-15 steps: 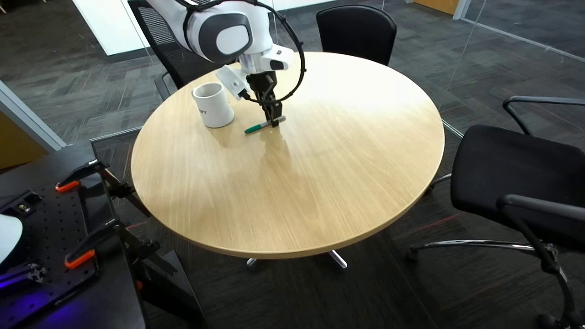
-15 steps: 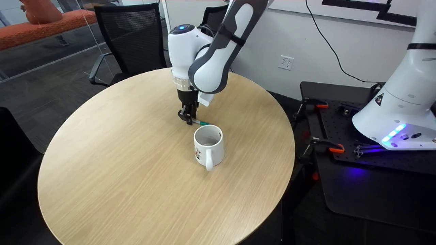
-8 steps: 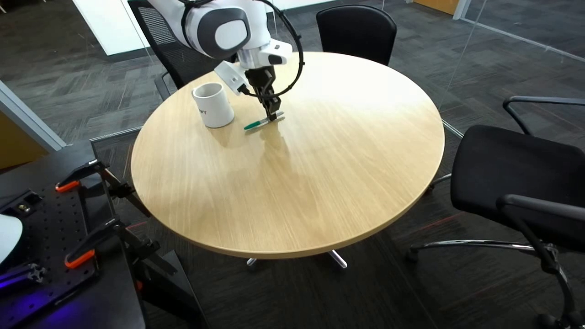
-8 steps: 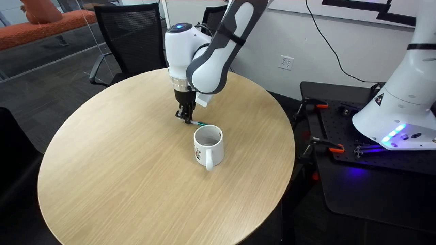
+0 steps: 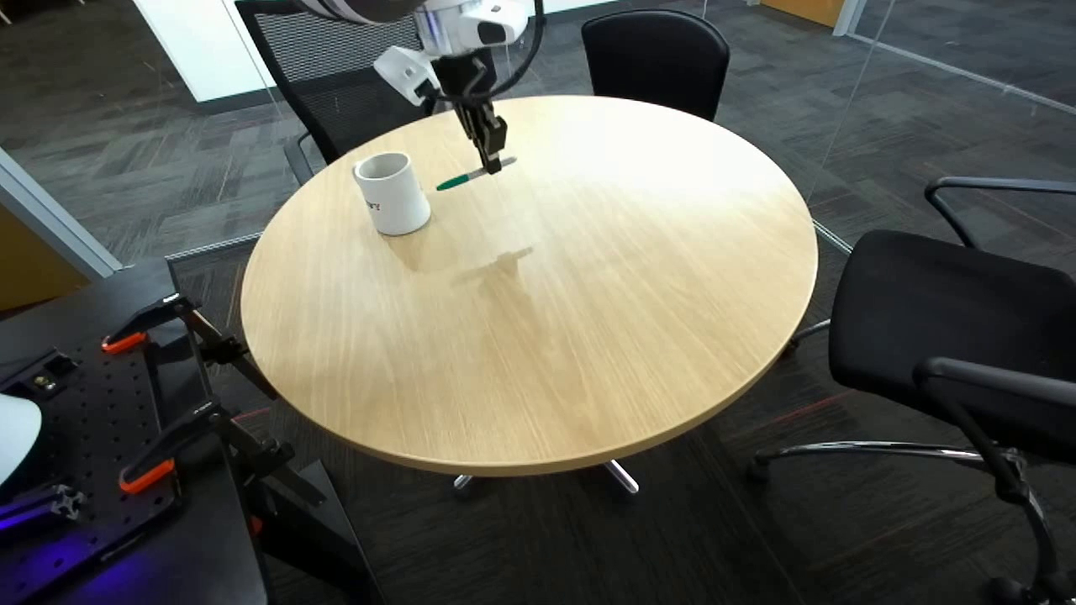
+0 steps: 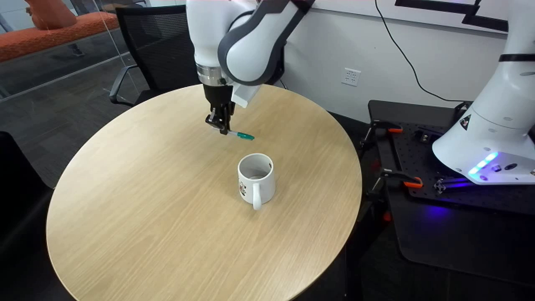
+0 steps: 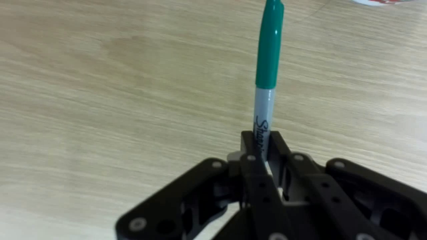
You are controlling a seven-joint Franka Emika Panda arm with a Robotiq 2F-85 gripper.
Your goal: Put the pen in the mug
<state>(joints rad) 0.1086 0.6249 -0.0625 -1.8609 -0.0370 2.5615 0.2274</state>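
My gripper (image 5: 491, 166) (image 6: 225, 130) (image 7: 261, 143) is shut on the pen (image 5: 455, 181) (image 6: 244, 136) (image 7: 269, 46), a marker with a green cap and a grey barrel. The fingertips pinch the barrel, and the green cap sticks out past them. The pen lies nearly level and hangs above the table, with its shadow apart below it. The white mug (image 5: 395, 202) (image 6: 268, 186) stands upright on the table in both exterior views, on the green-cap side of the pen. A sliver of white and red, apparently the mug (image 7: 375, 2), shows at the wrist view's top edge.
A round wooden table (image 5: 538, 361) (image 6: 167, 217) carries the mug. Its far edge lies beneath the arm. Black chairs (image 5: 660, 63) (image 6: 161, 50) stand around it. The arm's base sits on a dark side table (image 6: 443, 234) with orange-tipped clamps.
My gripper was down at the table around the pen. It has risen with the pen in its jaws, and the pen has left the table. The mug has not moved.
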